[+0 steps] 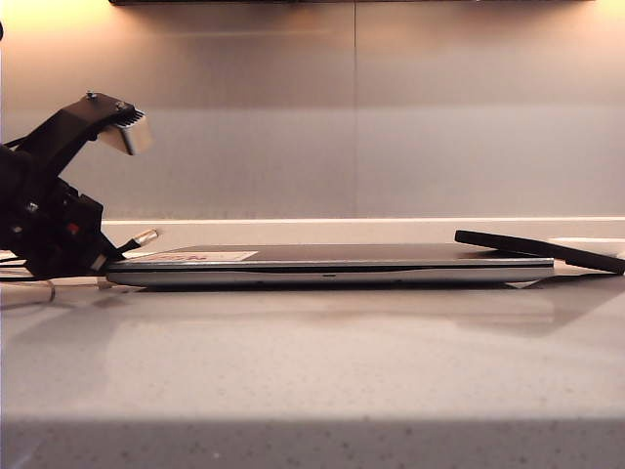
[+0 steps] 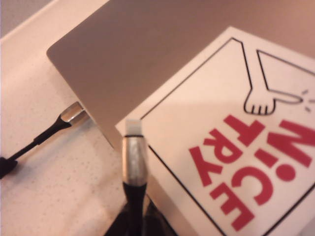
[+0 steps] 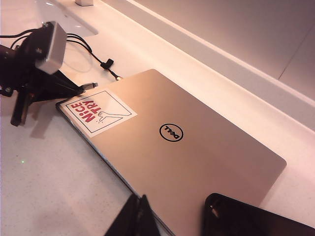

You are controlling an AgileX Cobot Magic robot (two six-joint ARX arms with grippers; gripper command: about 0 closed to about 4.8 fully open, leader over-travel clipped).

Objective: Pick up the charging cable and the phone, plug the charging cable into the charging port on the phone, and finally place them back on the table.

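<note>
the charging cable is pinched in the left gripper at the left end of the closed laptop, its silver plug tip sticking out toward the laptop. the phone lies far off at the other end, half on the laptop, half on the table. the right gripper is closed and empty up higher than the phone, so i think it should grab it.

The phone is cut off at the frame's bottom edge; its charging port is too small to discern. The left gripper's fingertips are barely visible.
</note>
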